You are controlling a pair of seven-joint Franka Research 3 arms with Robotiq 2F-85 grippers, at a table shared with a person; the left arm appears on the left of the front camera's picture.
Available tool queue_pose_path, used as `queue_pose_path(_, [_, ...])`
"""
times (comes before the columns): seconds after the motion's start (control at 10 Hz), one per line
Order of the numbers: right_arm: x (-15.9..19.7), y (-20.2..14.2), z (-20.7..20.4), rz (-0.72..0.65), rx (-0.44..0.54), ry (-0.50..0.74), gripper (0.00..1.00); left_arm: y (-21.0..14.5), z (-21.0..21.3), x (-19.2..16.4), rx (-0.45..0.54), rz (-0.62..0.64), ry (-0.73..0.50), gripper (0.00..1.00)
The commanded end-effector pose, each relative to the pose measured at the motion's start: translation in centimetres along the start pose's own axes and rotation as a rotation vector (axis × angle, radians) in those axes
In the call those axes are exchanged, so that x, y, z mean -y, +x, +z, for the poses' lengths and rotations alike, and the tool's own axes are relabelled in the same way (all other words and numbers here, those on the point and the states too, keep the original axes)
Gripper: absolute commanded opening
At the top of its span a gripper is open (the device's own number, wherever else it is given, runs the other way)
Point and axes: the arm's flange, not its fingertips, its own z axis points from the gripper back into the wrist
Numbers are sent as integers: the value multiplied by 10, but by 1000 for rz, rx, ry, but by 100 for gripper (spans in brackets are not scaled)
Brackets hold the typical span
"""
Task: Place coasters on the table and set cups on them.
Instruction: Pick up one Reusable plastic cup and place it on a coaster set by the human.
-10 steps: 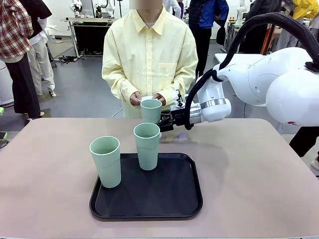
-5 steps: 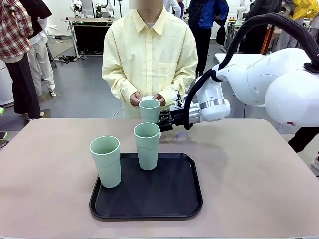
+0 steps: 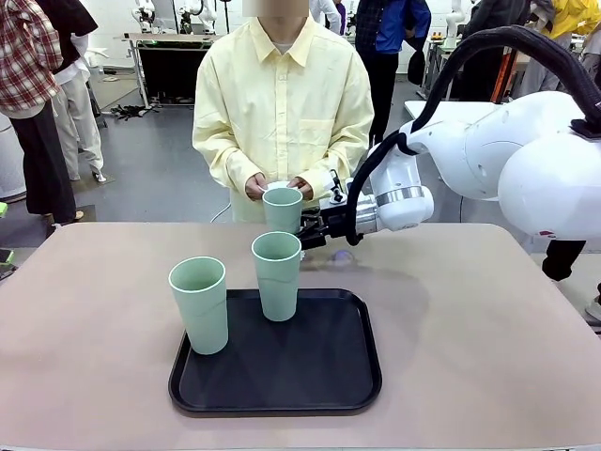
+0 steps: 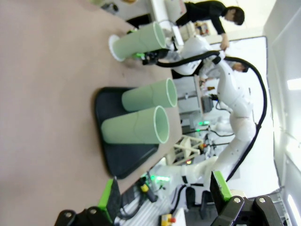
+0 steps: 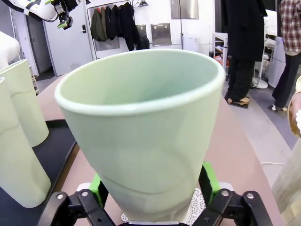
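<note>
1. While the cup (image 3: 283,209) is clamped in the right gripper (image 3: 308,231) at upper centre, it should be held upright and centred on the coaster (image 5: 199,207) before release.
2. Two other cups (image 3: 277,275) are seen standing on the tray (image 3: 319,381), lower centre.
3. The left gripper (image 4: 164,197) is seen spread apart and empty.
4. No readable writing is spotted, tbh.

Three cups, all plain pale mint green, matte: far cup (image 3: 283,209), middle cup (image 3: 277,275), left cup (image 3: 199,305). Tray (image 3: 282,381) plain black. Table (image 3: 470,319) beige-pink, unpatterned. Coaster (image 5: 199,205) under far cup white, lacy scalloped edge. Right gripper (image 3: 310,231) black, pads (image 5: 207,181) bright green; left gripper (image 4: 164,190) same colours. Right arm (image 3: 507,150) white, cable (image 3: 526,38) black. Person's shirt (image 3: 282,103) pale yellow, plain. Bystander's shirt (image 3: 23,47) red-and-white plaid.
</note>
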Motion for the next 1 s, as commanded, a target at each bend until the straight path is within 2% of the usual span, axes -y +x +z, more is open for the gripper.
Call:
queue_pose_path(0.0, [10,-3,-7,-20,-30,15,100,0,1,0,6,-8,-14,100])
queue_pose_path(0.5, [9,-3,-6,-38,-59,19,100,0,1,0,6,-8,-14,100])
queue_pose_path(0.9, [4,-1,3,-88,-165,24,100,0,1,0,6,-8,-14,100])
